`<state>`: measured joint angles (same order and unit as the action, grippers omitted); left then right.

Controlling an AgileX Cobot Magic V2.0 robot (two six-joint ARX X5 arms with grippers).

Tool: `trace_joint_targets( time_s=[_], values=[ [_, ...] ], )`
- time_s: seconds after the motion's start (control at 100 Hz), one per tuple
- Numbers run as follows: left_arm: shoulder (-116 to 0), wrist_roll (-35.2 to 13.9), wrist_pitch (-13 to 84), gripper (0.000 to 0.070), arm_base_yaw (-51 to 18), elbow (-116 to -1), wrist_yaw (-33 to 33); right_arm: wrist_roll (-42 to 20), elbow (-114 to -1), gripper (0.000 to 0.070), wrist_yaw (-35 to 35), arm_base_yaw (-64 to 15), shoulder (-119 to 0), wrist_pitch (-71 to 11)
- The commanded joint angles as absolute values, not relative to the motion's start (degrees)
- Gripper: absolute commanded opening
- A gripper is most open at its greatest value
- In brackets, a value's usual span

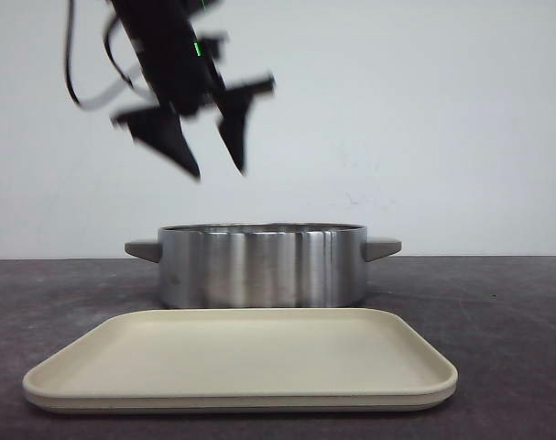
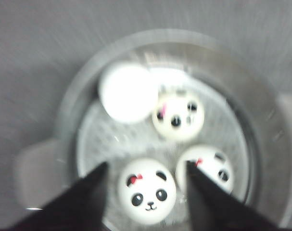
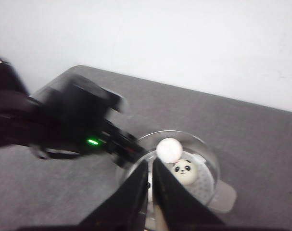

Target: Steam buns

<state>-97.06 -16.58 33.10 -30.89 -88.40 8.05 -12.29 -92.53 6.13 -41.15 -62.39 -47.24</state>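
Buns [image 2: 146, 191]: four, all inside the steel pot [image 1: 262, 266], resting on its perforated steamer insert. Seen in the left wrist view: one plain white dome [image 2: 128, 93] with no face showing, one face-up panda bun [image 2: 178, 115] touching it, one with a red bow, and one more [image 2: 209, 168] just beside that.

Front view, left to right: left gripper [image 1: 218, 171] hangs in the air above the pot's left half, fingers spread and empty, well clear of the rim. Pot stands centre on the dark table [image 1: 516, 312], grey handles out to either side. Beige tray [image 1: 241, 359] lies in front of the pot, with nothing on it.

Key relation: the buns lie straight below the left gripper; the bow bun sits between its two open fingertips in the wrist view. Buns are round domes, so no long axis governs the approach. Left arm is plainly the nearer.

Right gripper [image 3: 150, 166]: fingers pressed nearly together, nothing between them; it looks toward the pot from farther off. Image is blurred, so a thin gap may remain.

Judgement: loading looks done; what is left probably does not need another bun pick.
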Motion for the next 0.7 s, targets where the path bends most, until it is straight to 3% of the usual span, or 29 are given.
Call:
trace_joint_targets(
  time_s=[0.0, 0.24, 0.47, 0.69],
  values=[
    [-92.8, -17.5, 33.3, 0.0017, -31.7, -89.5, 9.2, -10.9, -93.1, 0.0007, 6.6, -41.6, -62.9, -46.7],
    [-77.5, -16.7, 35.0, 0.0, -32.6, -87.5, 12.1, -9.6, -87.6, 0.0007, 12.3, -41.7, -62.8, -41.8],
    [-61.8, -16.5, 35.0, 0.0, -33.1, -76.6, 16.4, -6.4, -72.0, 0.0007, 11.9, -43.3, -60.4, -23.0],
    [-46.5, -16.5, 35.4, 0.0, -33.1, -62.5, 16.5, -3.6, -58.6, 0.0007, 8.5, -44.7, -59.8, -5.0]
  ],
)
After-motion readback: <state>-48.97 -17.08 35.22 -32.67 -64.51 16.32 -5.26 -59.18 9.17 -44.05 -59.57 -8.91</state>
